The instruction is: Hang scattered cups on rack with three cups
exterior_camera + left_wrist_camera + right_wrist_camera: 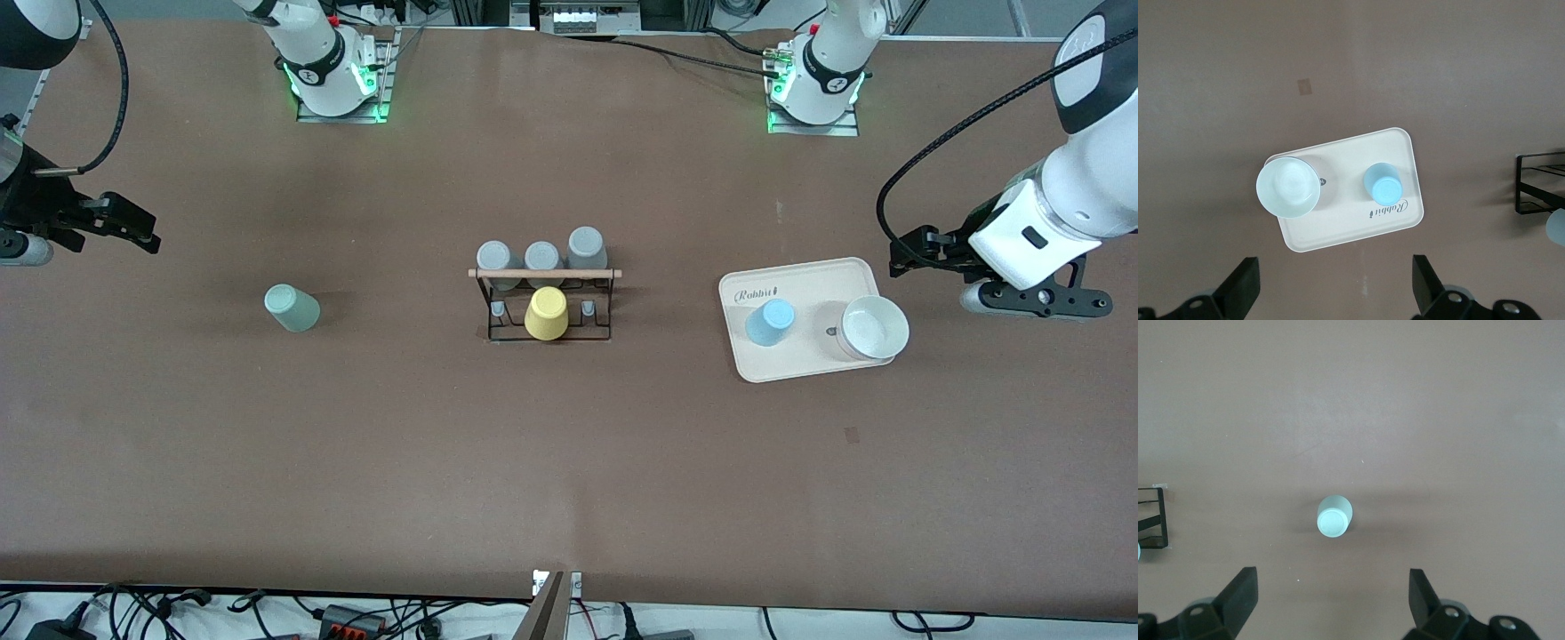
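Note:
The black wire rack (pixel 498 307) with a wooden rod stands mid-table and holds three grey cups (pixel 542 257) and a yellow cup (pixel 547 313). The pale mint cup (pixel 292 308) sits on the bare table toward the right arm's end, base up. The light blue cup (pixel 770 322) sits base up on the cream tray (pixel 800 360). My right gripper (pixel 124 227) is open and hovers above the table beside the mint cup (pixel 1335 516). My left gripper (pixel 920 251) is open and hovers beside the tray (pixel 1345 230), apart from the blue cup (pixel 1383 185). Both grippers are empty.
A white bowl (pixel 874 327) stands on the tray next to the blue cup and also shows in the left wrist view (pixel 1289 187). The rack's end shows in both the left wrist view (pixel 1538 187) and the right wrist view (pixel 1155 517).

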Motion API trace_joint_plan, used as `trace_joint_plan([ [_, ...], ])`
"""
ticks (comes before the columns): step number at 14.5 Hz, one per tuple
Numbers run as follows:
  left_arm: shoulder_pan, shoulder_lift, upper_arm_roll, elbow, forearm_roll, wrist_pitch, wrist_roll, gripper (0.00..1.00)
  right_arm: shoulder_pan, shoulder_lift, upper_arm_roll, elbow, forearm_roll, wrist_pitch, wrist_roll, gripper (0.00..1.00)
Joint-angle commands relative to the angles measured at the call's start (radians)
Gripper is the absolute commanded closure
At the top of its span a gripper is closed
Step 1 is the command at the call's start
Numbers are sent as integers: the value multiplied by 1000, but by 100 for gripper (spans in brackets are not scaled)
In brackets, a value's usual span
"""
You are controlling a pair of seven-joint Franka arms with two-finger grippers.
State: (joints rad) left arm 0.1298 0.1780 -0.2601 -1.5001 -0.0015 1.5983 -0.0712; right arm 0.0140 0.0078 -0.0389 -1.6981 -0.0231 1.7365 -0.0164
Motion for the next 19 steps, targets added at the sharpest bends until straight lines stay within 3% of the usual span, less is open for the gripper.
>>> trace_joint_plan([
  [1,7,-23,1,-25,-12,14,24,0,-5,-18,4,-2,5,-18,-22,0],
  [19,4,5,1,-23,-51,11,22,0,-5,-9,10,3,3,-28,-10,0],
])
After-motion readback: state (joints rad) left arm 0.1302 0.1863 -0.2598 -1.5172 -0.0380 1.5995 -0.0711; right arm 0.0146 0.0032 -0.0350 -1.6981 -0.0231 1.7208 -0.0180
